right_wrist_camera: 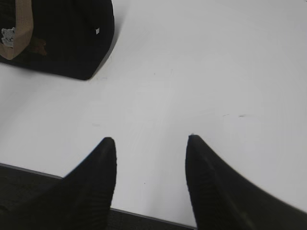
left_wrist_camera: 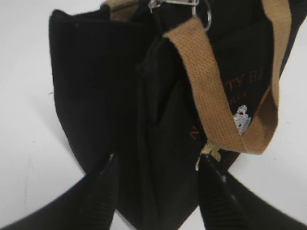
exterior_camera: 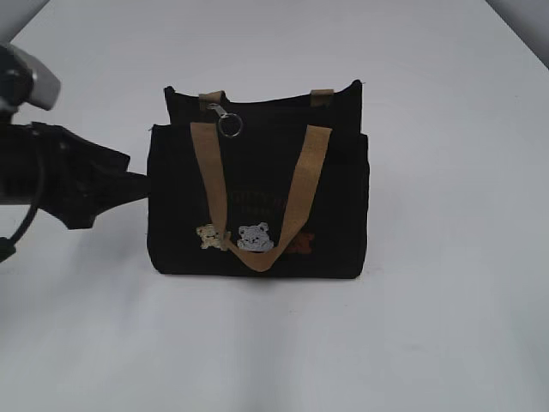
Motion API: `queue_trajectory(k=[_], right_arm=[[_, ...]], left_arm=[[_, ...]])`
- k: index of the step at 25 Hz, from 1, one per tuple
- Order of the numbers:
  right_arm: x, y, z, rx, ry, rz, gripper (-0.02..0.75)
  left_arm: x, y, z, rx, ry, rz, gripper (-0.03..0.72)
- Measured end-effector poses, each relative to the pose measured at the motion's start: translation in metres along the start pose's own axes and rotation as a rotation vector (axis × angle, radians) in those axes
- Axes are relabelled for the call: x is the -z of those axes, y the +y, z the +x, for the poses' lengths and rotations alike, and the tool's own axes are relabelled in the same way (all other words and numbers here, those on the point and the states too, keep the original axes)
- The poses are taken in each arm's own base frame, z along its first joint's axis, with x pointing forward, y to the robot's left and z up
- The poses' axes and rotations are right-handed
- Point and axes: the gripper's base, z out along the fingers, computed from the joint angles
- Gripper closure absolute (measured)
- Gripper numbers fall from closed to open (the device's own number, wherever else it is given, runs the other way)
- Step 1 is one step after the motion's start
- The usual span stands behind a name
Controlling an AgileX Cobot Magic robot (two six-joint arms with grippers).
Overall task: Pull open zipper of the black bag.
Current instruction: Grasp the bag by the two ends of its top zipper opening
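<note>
Left pincer (left_wrist_camera: 156, 167): spread, just short of the black bag (exterior_camera: 257, 202) at its left end.
Right pincer (right_wrist_camera: 151, 158): spread, empty, well off.
Nearer arm: left.

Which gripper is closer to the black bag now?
Left. The left gripper stands with its fingers just short of the black bag at its left end; the right gripper hangs open over bare table, apart from it.

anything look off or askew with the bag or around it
Nothing stands out. The small boxy black fabric bag stands upright on the white table, its tan webbing handle draped down the front and a metal ring at its top edge. Nothing is spilled or torn.
</note>
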Motion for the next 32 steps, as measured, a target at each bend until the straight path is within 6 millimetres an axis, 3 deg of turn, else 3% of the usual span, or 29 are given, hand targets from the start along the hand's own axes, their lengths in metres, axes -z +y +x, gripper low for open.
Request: queue_trajectory(k=[8, 10, 13, 16, 20, 23, 26, 32], right_arm=[[-0.002, 0.007, -0.003, 0.02, 0.002, -0.087, 0.366], [-0.011, 0.012, -0.013, 0.048, 0.039, -0.178, 0.366], [-0.036, 0.016, -0.048, 0.073, -0.045, -0.31, 0.366], [-0.078, 0.015, -0.085, 0.128, -0.156, -0.406, 0.366], [-0.161, 0.013, -0.122, 0.196, -0.147, -0.529, 0.366], [-0.213, 0.033, -0.145, 0.348, -0.144, -0.58, 0.366], [-0.263, 0.063, -0.153, 0.504, -0.102, -0.588, 0.366], [-0.319, 0.113, -0.157, 0.655, -0.076, -0.562, 0.366]], left_arm=[[-0.047, 0.02, -0.009, -0.007, 0.01, 0.048, 0.291], [-0.058, 0.018, -0.011, -0.016, 0.013, 0.071, 0.368], [-0.068, 0.015, -0.01, -0.019, 0.02, 0.1, 0.601], [-0.07, 0.015, -0.01, -0.015, 0.019, 0.104, 0.624], [-0.07, 0.015, -0.01, -0.012, 0.017, 0.102, 0.624], [-0.07, 0.015, -0.01, -0.011, 0.016, 0.103, 0.624], [-0.07, 0.015, -0.01, -0.002, 0.012, 0.1, 0.624], [-0.071, 0.016, -0.01, 0.01, 0.01, 0.099, 0.624]])
